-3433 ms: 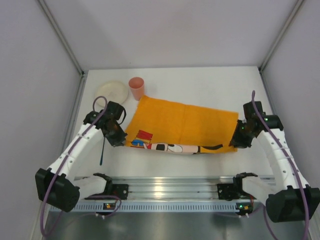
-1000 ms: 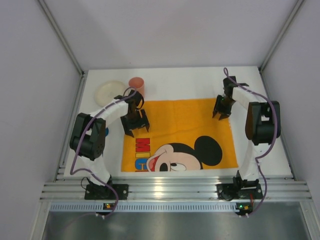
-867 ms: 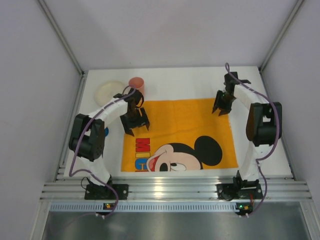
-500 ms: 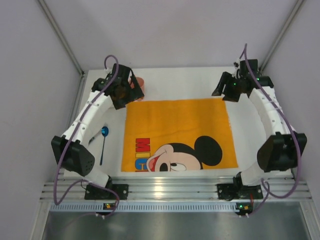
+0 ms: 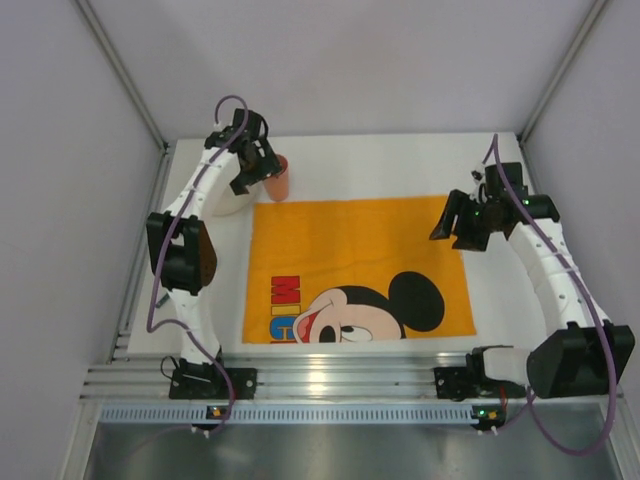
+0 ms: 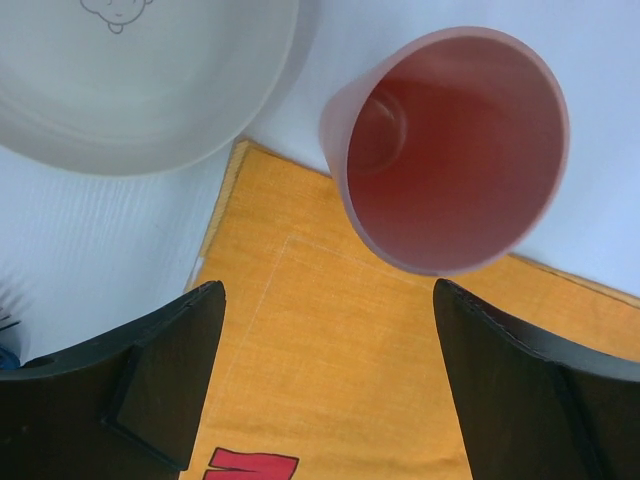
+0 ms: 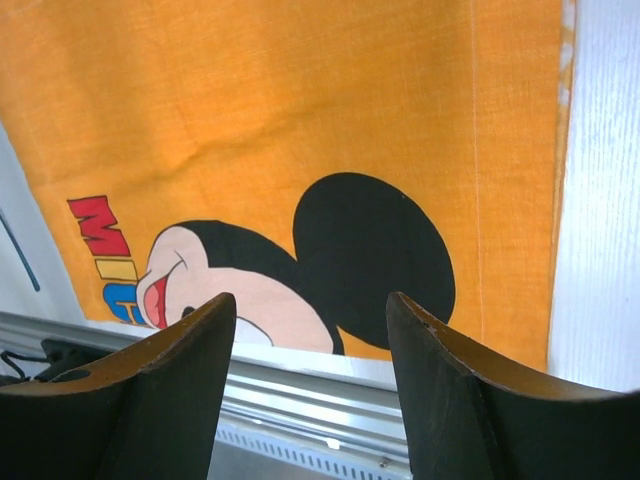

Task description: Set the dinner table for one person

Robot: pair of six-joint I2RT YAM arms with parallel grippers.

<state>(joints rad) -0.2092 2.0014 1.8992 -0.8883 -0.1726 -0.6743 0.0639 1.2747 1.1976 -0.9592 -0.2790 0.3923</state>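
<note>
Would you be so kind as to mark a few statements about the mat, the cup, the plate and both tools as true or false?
1. The orange Mickey Mouse cloth mat lies spread flat on the white tabletop. True.
2. The pink plastic cup lies tipped on its side. False: it stands upright, mouth up, and is empty.
3. The left tool is shut on the cup. False: it is open and hangs above the cup, holding nothing.
4. A round white plate sits beside the cup. True.
5. The right tool grips the mat's edge. False: it is open and empty, above the mat's right side.
</note>
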